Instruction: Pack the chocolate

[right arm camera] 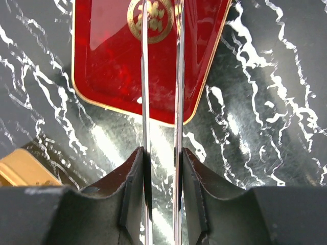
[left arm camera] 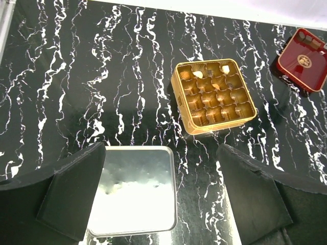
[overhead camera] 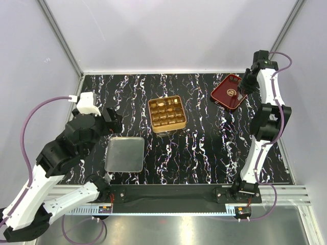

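- L gripper (left arm camera: 161,149) wide open, empty, above silver lid (left arm camera: 135,196)
- R gripper (right arm camera: 162,61) narrow, over red tray (right arm camera: 102,56); can't tell if holding anything
- chocolate (left arm camera: 198,74): few pcs in gold tin (left arm camera: 217,128), far row

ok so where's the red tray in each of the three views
Top view: the red tray sits at the far right of the table.
Left wrist view: it is in the top right corner.
Right wrist view: it fills the top middle.
Shared landmark: the gold tin, left of the tray in all three; only its corner shows at the right wrist's bottom left.
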